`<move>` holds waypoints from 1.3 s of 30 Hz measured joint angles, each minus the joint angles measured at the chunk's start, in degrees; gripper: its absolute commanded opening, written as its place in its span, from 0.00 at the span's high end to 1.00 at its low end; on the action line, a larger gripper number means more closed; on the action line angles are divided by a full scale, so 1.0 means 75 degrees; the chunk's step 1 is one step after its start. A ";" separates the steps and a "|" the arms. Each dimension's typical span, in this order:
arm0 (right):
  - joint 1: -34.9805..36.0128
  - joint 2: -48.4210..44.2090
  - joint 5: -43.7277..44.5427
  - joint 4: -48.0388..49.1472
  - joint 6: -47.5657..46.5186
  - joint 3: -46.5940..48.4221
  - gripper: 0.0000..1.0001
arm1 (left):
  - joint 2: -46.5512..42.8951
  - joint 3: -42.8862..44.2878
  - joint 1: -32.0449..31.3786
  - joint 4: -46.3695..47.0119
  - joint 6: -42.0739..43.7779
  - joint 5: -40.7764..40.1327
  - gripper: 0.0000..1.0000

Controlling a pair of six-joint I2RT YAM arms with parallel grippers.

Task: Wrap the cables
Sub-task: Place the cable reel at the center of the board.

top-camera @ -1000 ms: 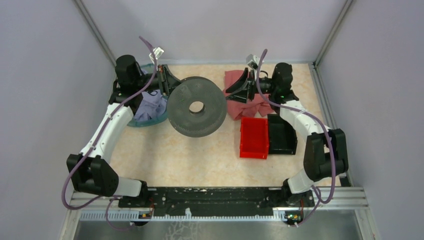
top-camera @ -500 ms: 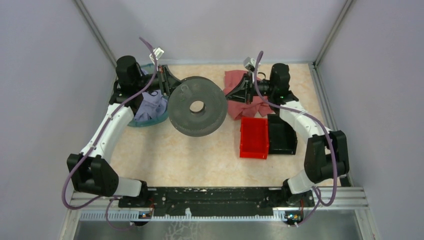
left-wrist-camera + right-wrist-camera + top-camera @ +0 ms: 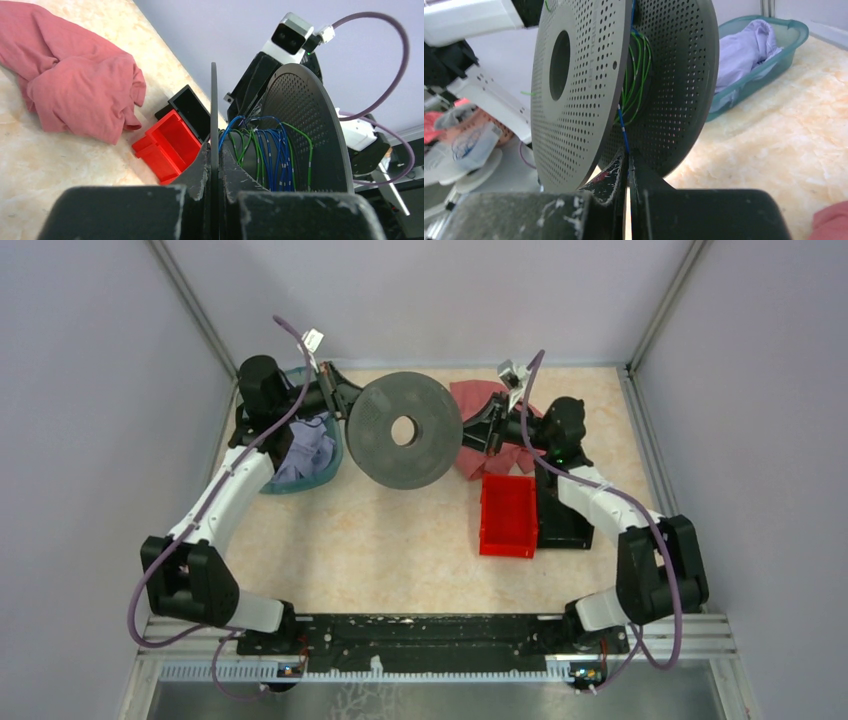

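Observation:
A black perforated spool (image 3: 405,430) is held up off the table between both arms, its flat face turned to the top camera. My left gripper (image 3: 345,403) is shut on the thin edge of one flange (image 3: 214,100) of the spool. The cables (image 3: 272,150) are thin blue and green wires wound loosely round the core between the two flanges. My right gripper (image 3: 627,152) sits at the spool's right rim (image 3: 468,435), shut on a single blue cable (image 3: 623,127) that runs up into the gap between the flanges.
A pink cloth (image 3: 478,398) lies behind the right gripper. A red bin (image 3: 508,515) and a black bin (image 3: 562,525) stand at the right. A teal basket (image 3: 318,478) with a lilac cloth (image 3: 300,450) is at the left, by the left arm.
The right gripper has gone from open to shut, now pinching the blue cable. The spool has been tipped, moving back and slightly right with both arms.

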 measured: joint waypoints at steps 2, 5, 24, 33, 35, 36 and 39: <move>0.0061 0.0023 0.0268 0.0463 0.0469 -0.0169 1.00 | 0.0044 -0.0093 -0.0041 0.0268 -0.0309 -0.0064 1.00; 0.0105 0.0122 0.0638 0.1282 0.1081 -0.0289 1.00 | 0.0050 -0.0356 -0.0055 0.0685 -0.0801 -0.0111 1.00; 0.0463 0.0350 0.1635 0.3308 0.1947 -0.1093 1.00 | 0.0280 -0.1087 -0.0064 0.2296 -0.3066 -0.0204 1.00; 0.0557 0.0350 0.1679 0.3733 0.1728 -0.1300 1.00 | 0.0294 -0.1215 -0.0052 0.2439 -0.3314 -0.0318 1.00; 0.0560 0.0350 0.1673 0.3771 0.1705 -0.1300 1.00 | 0.0294 -0.1227 -0.0038 0.2457 -0.3354 -0.0323 1.00; 0.0560 0.0350 0.1670 0.3777 0.1702 -0.1300 0.99 | 0.0294 -0.1233 -0.0032 0.2477 -0.3369 -0.0326 1.00; 0.0560 0.0350 0.1667 0.3777 0.1705 -0.1300 0.95 | 0.0294 -0.1262 -0.0006 0.2495 -0.3418 -0.0332 1.00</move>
